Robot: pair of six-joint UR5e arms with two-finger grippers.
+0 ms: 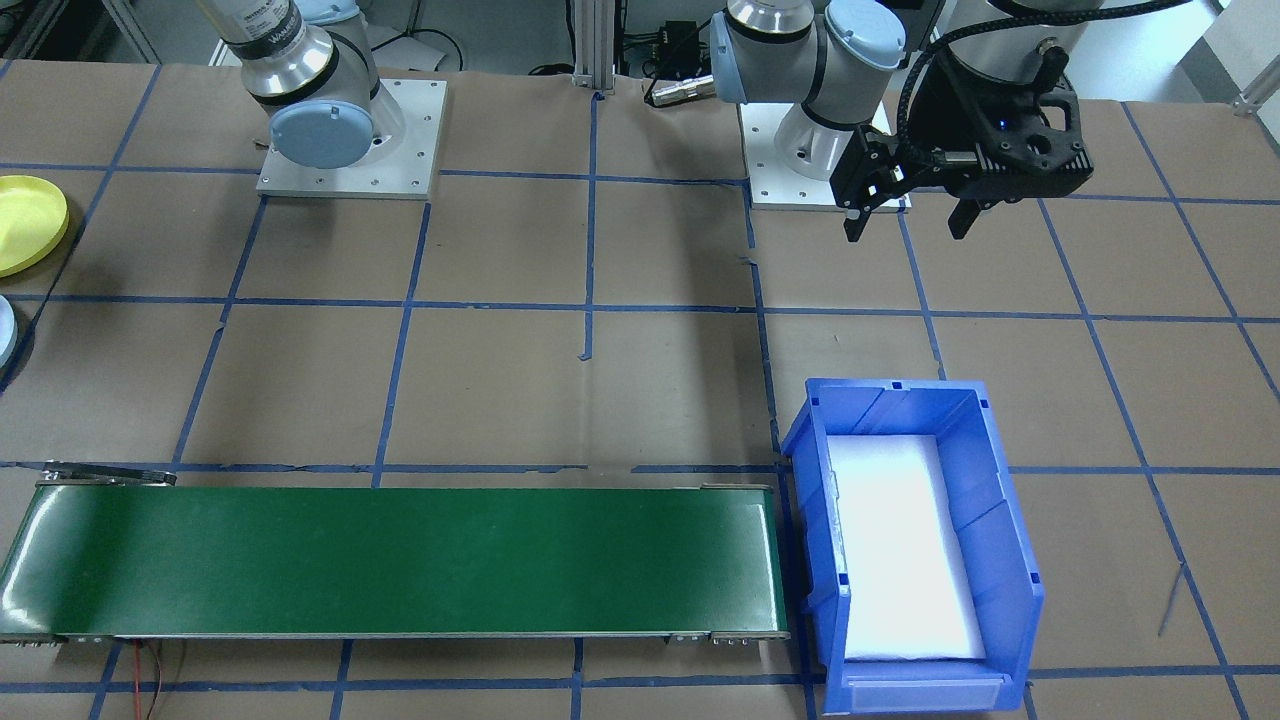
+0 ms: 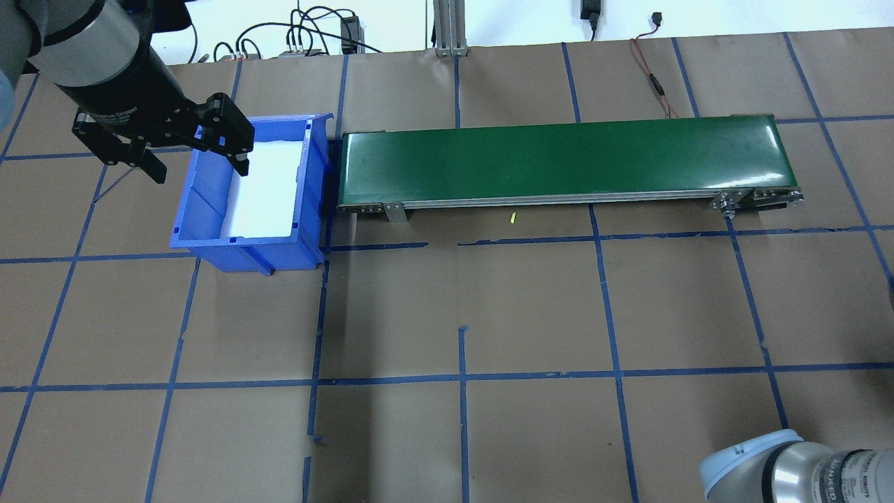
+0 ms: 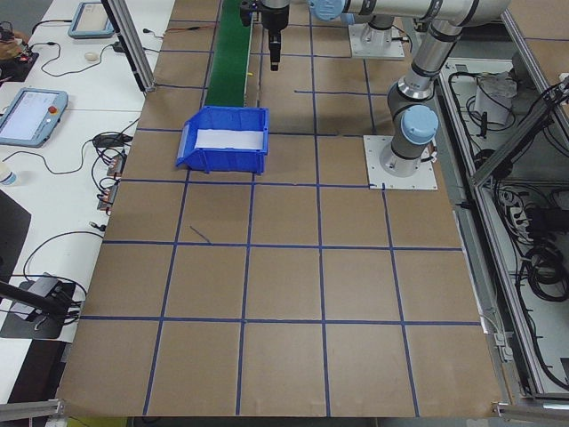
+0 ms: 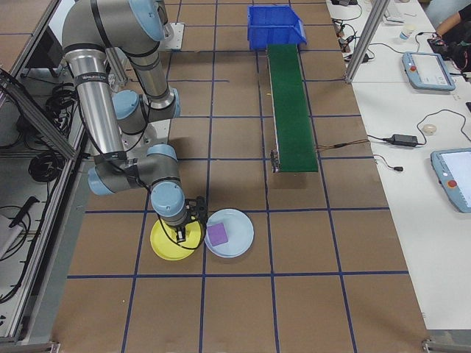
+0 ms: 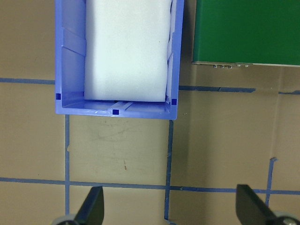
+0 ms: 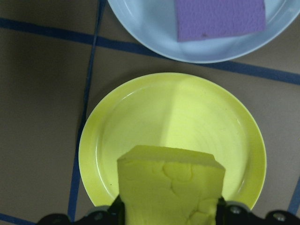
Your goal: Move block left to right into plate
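My right end effector (image 6: 171,213) is closed on a yellow block (image 6: 171,187), which I hold directly over the yellow plate (image 6: 140,122); the wrist view cannot tell me whether block and plate touch. Just beside that plate sits a light blue plate (image 6: 140,23) with a purple block (image 6: 220,18) lying in it. My left end effector (image 2: 192,157) hangs wide open and empty above the desk (image 2: 489,314), at the outer wall of the blue bin (image 2: 279,244), which has a white pad (image 2: 265,188) on its floor. The green conveyor belt (image 2: 566,161) runs alongside the bin.
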